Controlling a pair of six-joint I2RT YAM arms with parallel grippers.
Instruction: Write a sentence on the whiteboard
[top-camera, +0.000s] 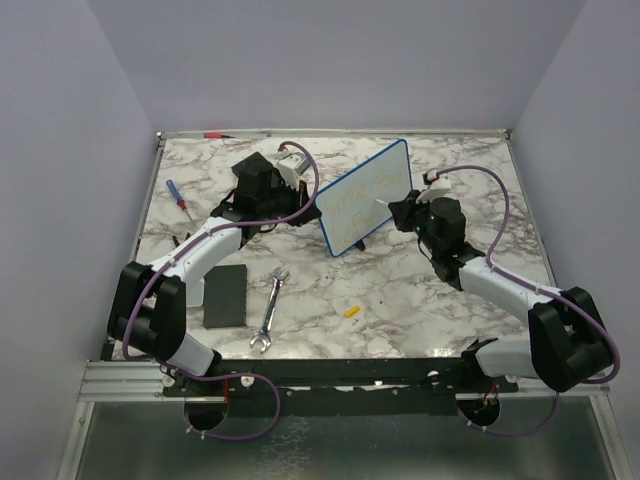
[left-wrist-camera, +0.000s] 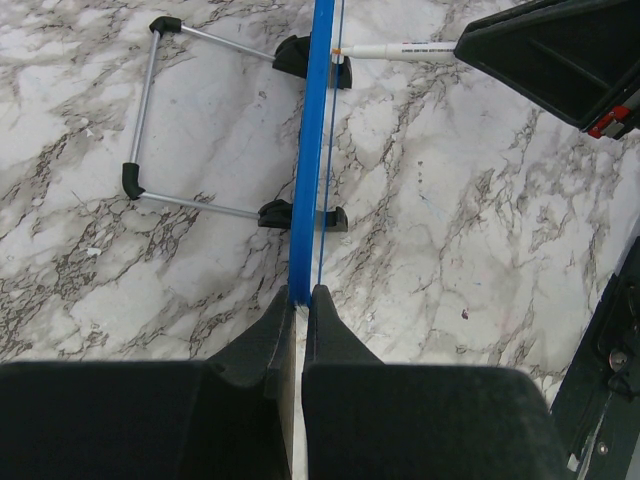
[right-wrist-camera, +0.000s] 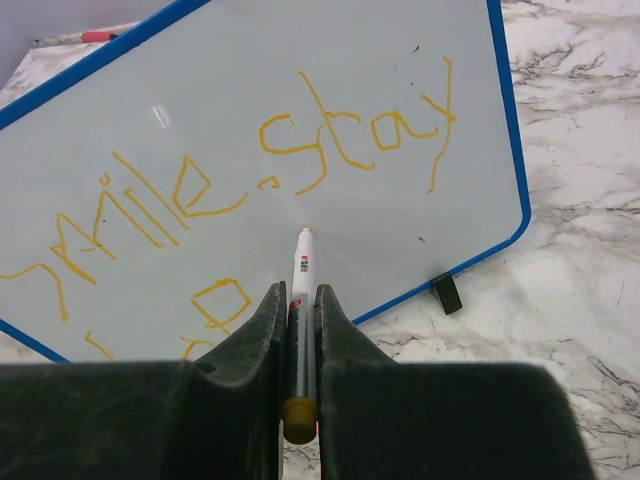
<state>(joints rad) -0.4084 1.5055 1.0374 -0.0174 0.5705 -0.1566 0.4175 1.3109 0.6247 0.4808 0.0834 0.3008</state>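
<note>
1. The whiteboard (top-camera: 365, 195) stands upright mid-table between my arms; only my left wrist view shows its wire stand (left-wrist-camera: 133, 178).
2. My left gripper (left-wrist-camera: 302, 295) is clamped on its blue edge.
3. My right gripper (right-wrist-camera: 297, 295) pinches a marker (right-wrist-camera: 301, 262), tip at the board.
4. The sentence (right-wrist-camera: 350, 135), faint from above, reads "smile. stay" up close.

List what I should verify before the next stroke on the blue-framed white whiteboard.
1. Left gripper clamped on the blue-framed white whiteboard edge: ok.
2. Right gripper shut on the white marker pen: ok.
3. Marker tip against the board face: ok.
4. Board's black feet resting on the marble table: ok.
5. Yellow handwritten sentence legible: ok.
6. Ink left in the marker: cannot tell.
</note>
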